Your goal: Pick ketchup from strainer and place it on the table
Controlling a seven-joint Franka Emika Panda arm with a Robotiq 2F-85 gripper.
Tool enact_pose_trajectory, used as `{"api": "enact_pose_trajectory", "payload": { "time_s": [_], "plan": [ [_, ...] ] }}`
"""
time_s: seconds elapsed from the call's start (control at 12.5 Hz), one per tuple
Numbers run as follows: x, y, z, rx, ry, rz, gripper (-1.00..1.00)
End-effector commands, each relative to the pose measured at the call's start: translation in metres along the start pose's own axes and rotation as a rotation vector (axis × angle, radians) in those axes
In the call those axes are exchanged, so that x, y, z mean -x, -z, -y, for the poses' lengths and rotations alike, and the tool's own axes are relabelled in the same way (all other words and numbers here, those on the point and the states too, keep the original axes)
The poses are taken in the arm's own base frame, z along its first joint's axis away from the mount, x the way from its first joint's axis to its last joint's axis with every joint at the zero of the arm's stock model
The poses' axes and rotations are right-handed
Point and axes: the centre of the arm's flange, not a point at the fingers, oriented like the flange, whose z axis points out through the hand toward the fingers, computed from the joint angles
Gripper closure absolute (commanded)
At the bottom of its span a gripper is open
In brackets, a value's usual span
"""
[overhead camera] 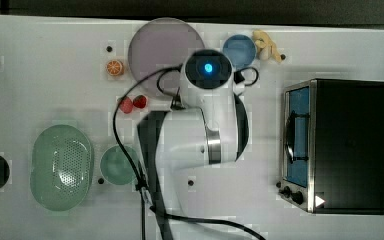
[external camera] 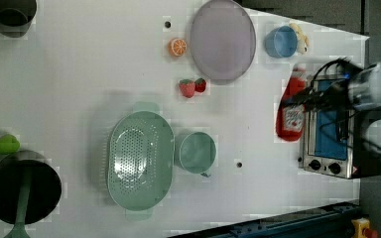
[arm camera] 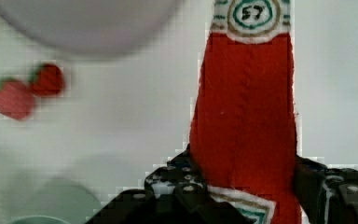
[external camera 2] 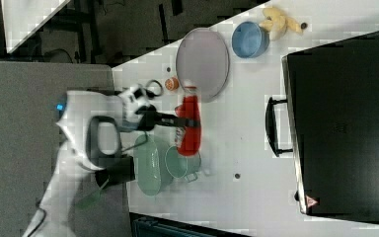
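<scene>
Above the table [external camera: 79,74], clear of the strainer [external camera: 140,158], the ketchup [external camera: 291,110] hangs in the gripper [arm camera: 242,196]; the wrist view shows the black fingers [arm camera: 177,186] pressed against both sides of the red bottle near its shield label, so the jaws are clamped on it (no gap visible betw. pad and plastic); in the right view the bottle [external camera 2: 188,126] sits at the end of the dark gripper, upright in the picture over the white top near the green mug [external camera 2: 179,162] and the purple plate [external camera 2: 201,61]; the strainer's perforated floor is bare in the top view [overhead camera: 62,165] and the left view, so the pick looks done; what's left, as I judge it, is the lowering and letting go on a free patch of table; the two strawberries [arm camera: 25,91] and the plate rim lie close under the wrist cam, so the drop spot wants to stay off them; whether the bottle is still well above the surface or nearly down I can't tell.
</scene>
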Motion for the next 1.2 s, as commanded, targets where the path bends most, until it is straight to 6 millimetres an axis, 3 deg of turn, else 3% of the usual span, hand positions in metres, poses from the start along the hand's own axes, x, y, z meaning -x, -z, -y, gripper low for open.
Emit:
{"api": "enact_pose_trajectory", "payload": {
  "time_s": [0.08,0.24,0.48,0.56,0.64,0.72,0.96,1.2],
  "plan": [
    [0.010,-0.048,-0.022,-0.024,0.034,-0.006,-0.13],
    [0.014,-0.073,-0.025,-0.059,0.025,-0.035,-0.20],
    [0.019,-0.096,-0.020,-0.091,0.032,-0.028,-0.82],
    [0.017,-0.094,-0.020,-0.086,0.036,-0.036,-0.99],
    [0.014,-0.084,-0.021,-0.079,0.035,-0.053,-1.00],
    [0.008,-0.067,-0.021,-0.072,0.031,-0.089,-1.00],
    [-0.005,0.013,-0.020,-0.004,0.012,-0.197,-1.00],
    [-0.002,0.101,-0.026,0.030,-0.217,-0.223,-1.00]
  ]
}}
